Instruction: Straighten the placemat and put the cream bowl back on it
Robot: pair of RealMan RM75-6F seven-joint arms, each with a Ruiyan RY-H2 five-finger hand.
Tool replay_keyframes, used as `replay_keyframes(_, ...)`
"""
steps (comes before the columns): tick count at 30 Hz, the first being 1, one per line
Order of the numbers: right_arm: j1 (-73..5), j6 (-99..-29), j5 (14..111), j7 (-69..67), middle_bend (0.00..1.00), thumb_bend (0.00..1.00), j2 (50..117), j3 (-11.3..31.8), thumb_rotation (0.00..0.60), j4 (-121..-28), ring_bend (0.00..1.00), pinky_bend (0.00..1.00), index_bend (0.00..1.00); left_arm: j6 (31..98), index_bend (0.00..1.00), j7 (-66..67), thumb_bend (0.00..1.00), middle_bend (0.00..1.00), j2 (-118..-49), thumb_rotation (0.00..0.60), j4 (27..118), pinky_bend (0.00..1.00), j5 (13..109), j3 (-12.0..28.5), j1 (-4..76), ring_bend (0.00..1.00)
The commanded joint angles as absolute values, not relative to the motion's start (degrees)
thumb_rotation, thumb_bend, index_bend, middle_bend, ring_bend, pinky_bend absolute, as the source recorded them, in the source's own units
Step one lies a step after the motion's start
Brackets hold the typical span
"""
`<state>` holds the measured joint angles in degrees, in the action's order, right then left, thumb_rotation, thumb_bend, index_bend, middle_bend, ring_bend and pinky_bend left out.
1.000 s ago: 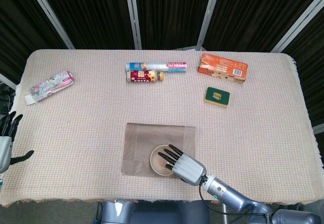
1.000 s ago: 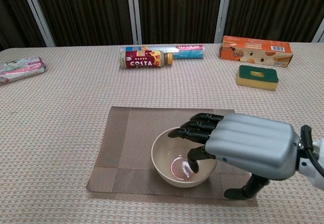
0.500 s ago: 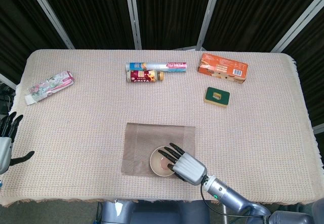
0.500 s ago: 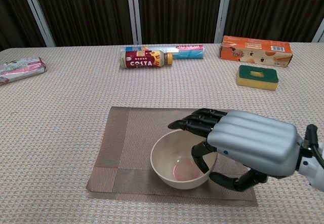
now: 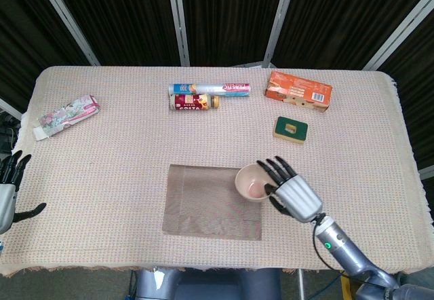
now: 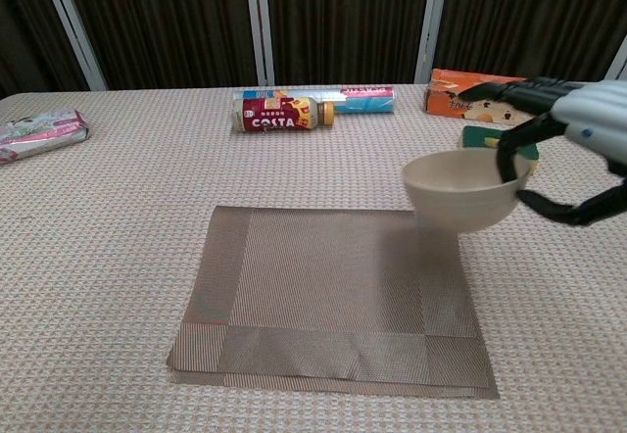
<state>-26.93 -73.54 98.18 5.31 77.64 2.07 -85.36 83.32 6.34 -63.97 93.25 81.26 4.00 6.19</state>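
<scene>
My right hand (image 5: 293,193) (image 6: 576,144) grips the cream bowl (image 5: 251,181) (image 6: 458,190) by its right rim, with fingers inside and the thumb below. The bowl hangs upright in the air over the far right corner of the brown woven placemat (image 5: 203,206) (image 6: 323,296). The placemat lies flat near the table's front edge with nothing on it. At the far left edge of the head view, my left hand (image 5: 8,190) stays off the table with its fingers apart and nothing in it.
At the back stand a Costa bottle (image 5: 193,102) (image 6: 279,115) lying beside a blue tube (image 5: 210,89), an orange box (image 5: 298,90) (image 6: 495,95) and a green-and-yellow sponge (image 5: 290,129), partly hidden behind the bowl in the chest view. A flowered packet (image 5: 66,115) lies far left.
My right hand has lifted the bowl off the placemat and carried it up and to the right. The placemat now lies bare. The left hand has not moved.
</scene>
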Motion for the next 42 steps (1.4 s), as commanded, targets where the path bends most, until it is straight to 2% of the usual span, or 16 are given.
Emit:
replay_keyframes(1, -24.79, -75.18, 94.03, 1.00, 0.00, 0.49, 75.19, 3.72, 0.600, -80.93, 0.00, 0.00, 0.62, 83.29, 0.00, 6.34, 0.00, 0.00, -63.93, 0.600, 93.52, 0.00, 81.30, 3.93, 6.18, 0.00)
replay_keyframes(9, -24.38, -69.88, 84.63, -2.12, 0.00, 0.49, 77.21, 6.15, 0.600, -70.15, 0.00, 0.00, 0.62, 83.63, 0.00, 6.97, 0.00, 0.00, -63.99, 0.600, 94.49, 0.00, 82.43, 3.54, 6.22, 0.00)
replay_keyframes(24, -24.89, -66.44, 81.57, -3.60, 0.01, 0.48, 83.62, 6.27, 0.600, -57.53, 0.00, 0.00, 0.62, 83.28, 0.00, 6.96, 0.00, 0.00, -64.13, 0.600, 93.74, 0.00, 81.05, 3.86, 6.13, 0.00)
replay_keyframes(26, -24.71, -66.39, 81.62, -4.17, 0.01, 0.32, 83.97, 6.05, 0.600, -56.89, 0.00, 0.00, 0.54, 83.31, 0.00, 6.93, 0.00, 0.00, -64.10, 0.600, 93.74, 0.00, 81.08, 3.81, 6.09, 0.00)
replay_keyframes(28, -24.47, -66.36, 81.85, -4.49, 0.00, 0.10, 84.03, 5.63, 0.600, -56.60, 0.00, 0.00, 0.34, 83.40, 0.00, 6.95, 0.00, 0.00, -64.08, 0.600, 93.76, 0.00, 81.18, 3.76, 6.04, 0.00)
replay_keyframes(29, -24.24, -66.13, 82.03, -4.64, 0.00, 0.01, 83.85, 5.17, 0.600, -56.70, 0.00, 0.00, 0.19, 83.44, 0.00, 7.02, 0.00, 0.00, -64.09, 0.600, 93.74, 0.00, 81.29, 3.72, 6.04, 0.00)
replay_keyframes(31, -23.61, -66.34, 82.26, -5.14, 0.00, 0.00, 83.06, 4.62, 0.600, -57.99, 0.00, 0.00, 0.03, 83.43, 0.00, 7.19, 0.00, 0.00, -64.14, 0.600, 93.67, 0.00, 81.43, 3.63, 6.05, 0.00)
replay_keyframes(36, -21.34, -71.20, 84.43, -5.81, 0.00, 0.00, 80.21, 3.68, 0.600, -63.51, 0.00, 0.00, 0.00, 83.59, 0.00, 7.46, 0.00, 0.00, -64.29, 0.600, 93.72, 0.00, 81.83, 3.47, 6.04, 0.00)
replay_keyframes(42, -18.08, -80.92, 88.28, -5.12, 0.00, 0.00, 74.45, 3.73, 0.600, -73.35, 0.00, 0.00, 0.00, 84.02, 0.00, 7.01, 0.00, 0.00, -64.29, 0.600, 94.62, 0.00, 84.63, 2.33, 6.05, 0.00)
